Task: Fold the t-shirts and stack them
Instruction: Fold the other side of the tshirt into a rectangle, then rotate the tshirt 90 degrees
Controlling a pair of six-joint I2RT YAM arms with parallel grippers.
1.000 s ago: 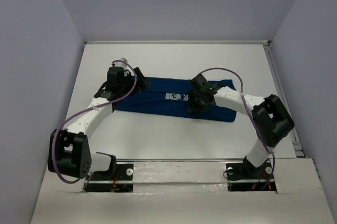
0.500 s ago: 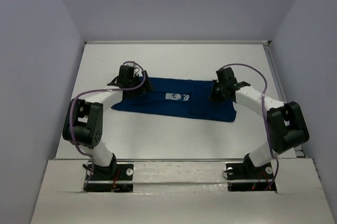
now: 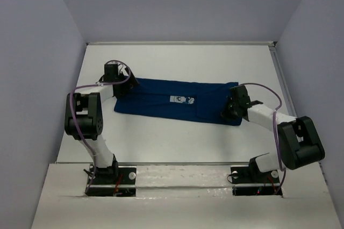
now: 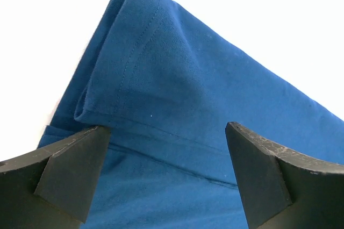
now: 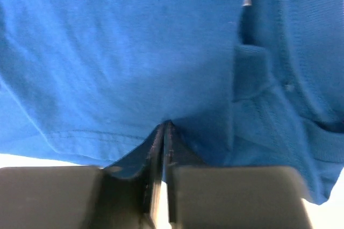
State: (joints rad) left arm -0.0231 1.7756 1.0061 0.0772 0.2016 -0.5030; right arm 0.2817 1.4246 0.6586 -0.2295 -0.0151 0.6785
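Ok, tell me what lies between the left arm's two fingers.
The t-shirt: its hemmed, folded edge lies in the gap between the wide-open left fingers, seen in the left wrist view.

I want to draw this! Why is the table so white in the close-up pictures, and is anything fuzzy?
Left wrist: the table is washed out to plain white, the shirt stitching is sharp, and the left fingers are dark and a bit soft. Right wrist: the shirt fills the view, and the right fingers are dark grey and slightly blurred. Top: even, soft light.
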